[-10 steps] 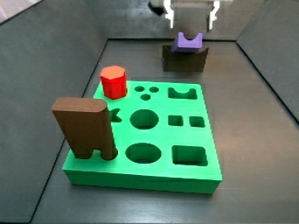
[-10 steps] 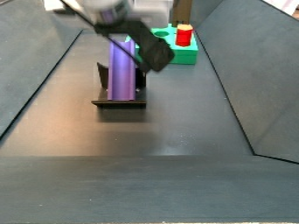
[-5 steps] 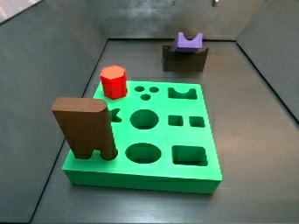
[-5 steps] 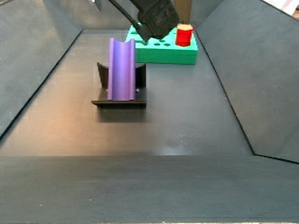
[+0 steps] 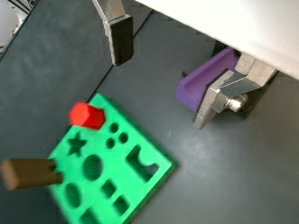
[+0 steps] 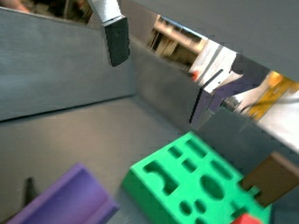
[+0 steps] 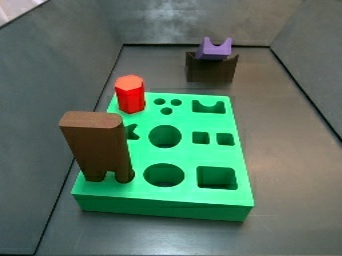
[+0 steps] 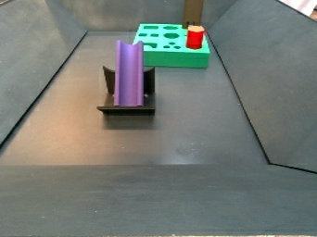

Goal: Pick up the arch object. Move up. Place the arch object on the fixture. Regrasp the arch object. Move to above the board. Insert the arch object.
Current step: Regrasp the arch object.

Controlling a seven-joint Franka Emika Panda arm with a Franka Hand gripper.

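Resting on the fixture [image 8: 125,104], arch object [image 8: 129,69]; gripper [image 5: 170,74] high above, fingers apart, empty. Next: come down, grab again.

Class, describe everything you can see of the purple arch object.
The arch object is a smooth, matte purple elongated block, with a notch showing at its end in a side view. It lies in the dark fixture, apart from the green board. The open gripper is above it, touching nothing.

The open, empty tool [image 6: 158,63] hangs above the arch object [image 6: 65,199] and board [image 6: 193,179].
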